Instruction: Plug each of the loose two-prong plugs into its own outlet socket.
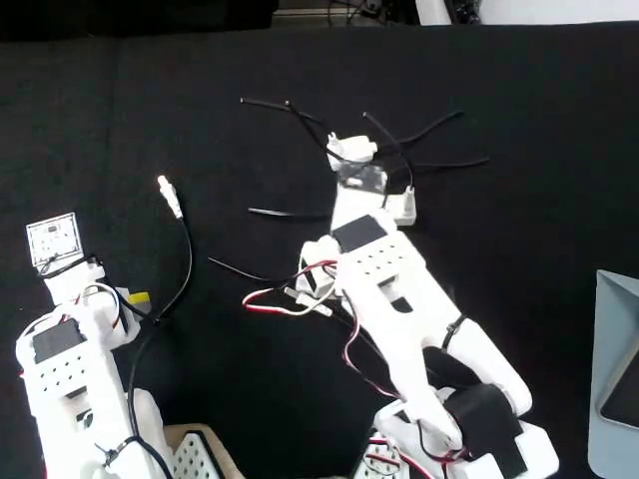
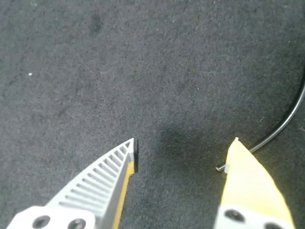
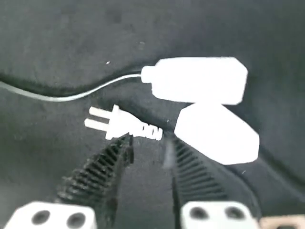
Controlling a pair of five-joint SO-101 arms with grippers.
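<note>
My right gripper is open just behind a small white two-prong plug that lies on the black cloth with its prongs pointing away from two white socket blocks. A thin cable runs out of the farther block. From above, this arm reaches to the table's middle back, its gripper among black cables, with a white block beside it. A second white plug on a black cable lies loose at the left. My left gripper is open over bare cloth, the black cable beside its yellow finger.
Several loose black cables spread across the back of the cloth. Red and white arm wires trail at the middle. A grey-blue tray stands at the right edge, a perforated white part at the front.
</note>
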